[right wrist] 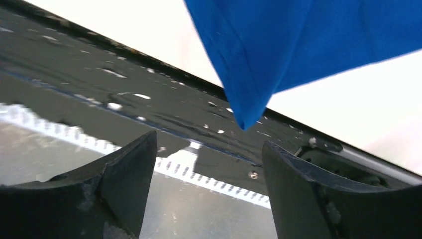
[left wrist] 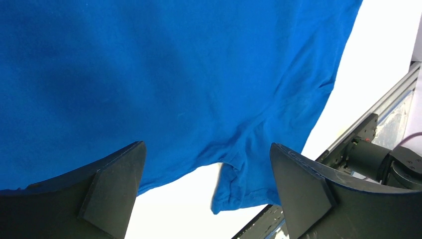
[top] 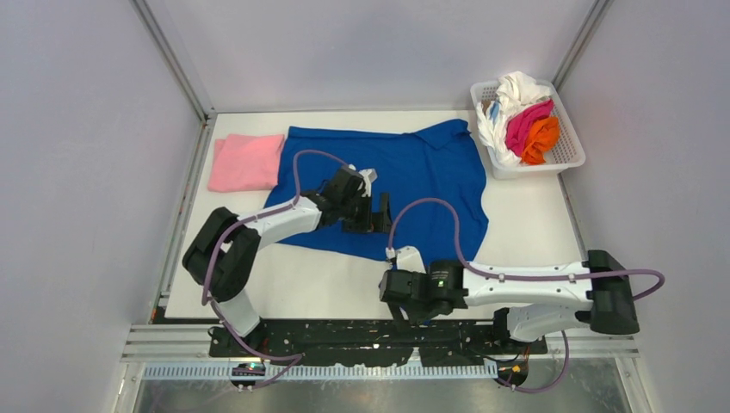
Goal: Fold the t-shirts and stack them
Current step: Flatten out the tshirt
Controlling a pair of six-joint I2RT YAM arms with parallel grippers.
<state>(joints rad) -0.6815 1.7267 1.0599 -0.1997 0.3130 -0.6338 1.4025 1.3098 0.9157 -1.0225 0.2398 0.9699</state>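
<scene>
**A:** Where's the blue shirt (top: 405, 172) sitting?

**B:** Spread out mid-worktop, collar end toward the basket (top: 568, 157). Its near corner (right wrist: 246, 117) pokes out just ahead of the right tool (right wrist: 209, 144), which gapes with nothing in it (cloth touches neither finger). The left tool (left wrist: 206, 149) is wide open and empty too, over the shirt's middle. I'd say the right arm's nearer that corner.

On the table (top: 525, 232), centre: spread shirt (top: 413, 172). At ten o'clock, just beside its hem: folded shirt (top: 247, 162). At two o'clock: basket (top: 570, 157), holding heaped shirts (top: 527, 120).
</scene>
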